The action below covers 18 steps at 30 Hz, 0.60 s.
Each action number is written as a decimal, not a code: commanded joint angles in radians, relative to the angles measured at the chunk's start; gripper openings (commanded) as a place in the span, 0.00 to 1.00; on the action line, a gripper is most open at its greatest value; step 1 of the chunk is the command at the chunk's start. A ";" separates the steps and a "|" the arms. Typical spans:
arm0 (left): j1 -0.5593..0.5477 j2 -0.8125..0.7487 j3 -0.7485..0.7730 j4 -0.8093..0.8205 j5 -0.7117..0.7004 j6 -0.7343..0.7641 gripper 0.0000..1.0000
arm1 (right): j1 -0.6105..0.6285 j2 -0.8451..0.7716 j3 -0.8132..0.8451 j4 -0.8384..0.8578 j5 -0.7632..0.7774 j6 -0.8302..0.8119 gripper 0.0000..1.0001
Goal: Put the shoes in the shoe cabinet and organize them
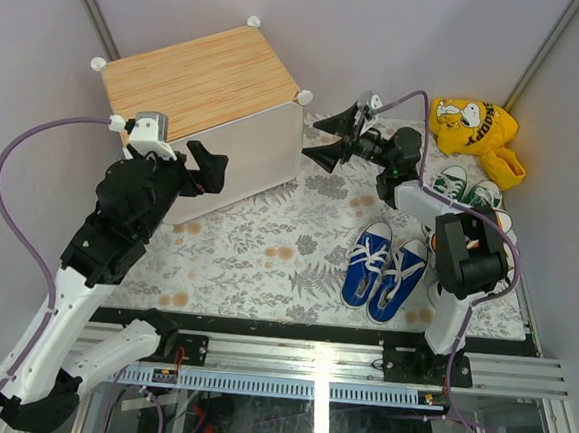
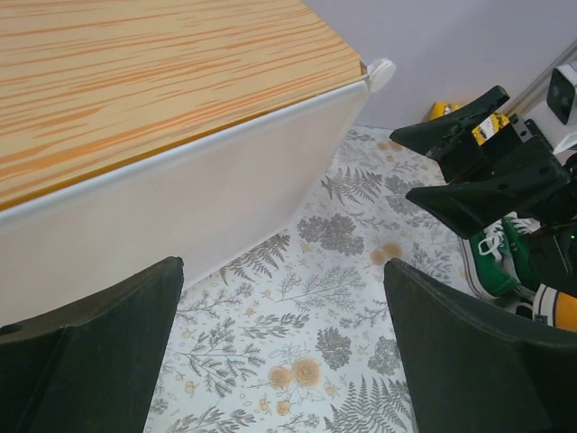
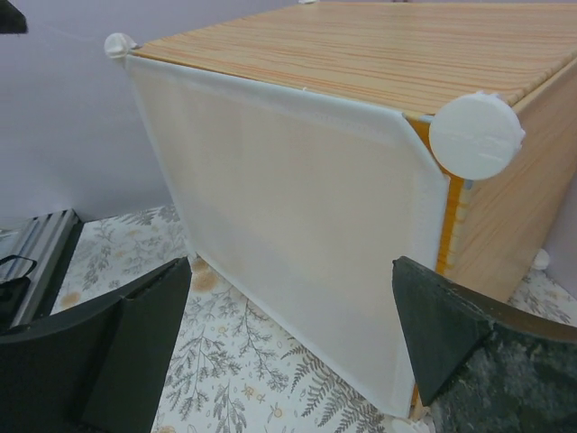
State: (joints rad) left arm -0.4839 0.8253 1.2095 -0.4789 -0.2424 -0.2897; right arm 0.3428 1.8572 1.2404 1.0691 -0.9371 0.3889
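The shoe cabinet (image 1: pixel 195 79) stands at the back left, with a wood-grain top and its white door panel (image 1: pixel 244 158) shut. My left gripper (image 1: pixel 211 173) is open and empty, just in front of the panel's left part. My right gripper (image 1: pixel 326 139) is open and empty, close to the cabinet's right front corner. A pair of blue shoes (image 1: pixel 381 269) lies on the mat at the right. Green shoes (image 1: pixel 462 185) lie behind them, partly hidden by the right arm. In the right wrist view the door panel (image 3: pixel 288 207) fills only part of the space between the fingers (image 3: pixel 108 352).
A yellow dog-print bag (image 1: pixel 472 126) lies at the back right. The floral mat (image 1: pixel 267 245) covers the table. The left wrist view shows the cabinet top (image 2: pixel 162 81), the right gripper (image 2: pixel 469 171), a green shoe (image 2: pixel 491 262) and an orange shoe edge (image 2: pixel 559 307).
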 commanded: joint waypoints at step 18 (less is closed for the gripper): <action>-0.003 -0.024 -0.055 0.079 -0.064 0.033 0.91 | -0.036 0.301 0.294 0.575 -0.157 0.529 0.96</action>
State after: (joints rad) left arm -0.4839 0.8066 1.1618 -0.4637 -0.2810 -0.2775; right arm 0.3111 2.1418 1.4612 1.5410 -1.0935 0.8986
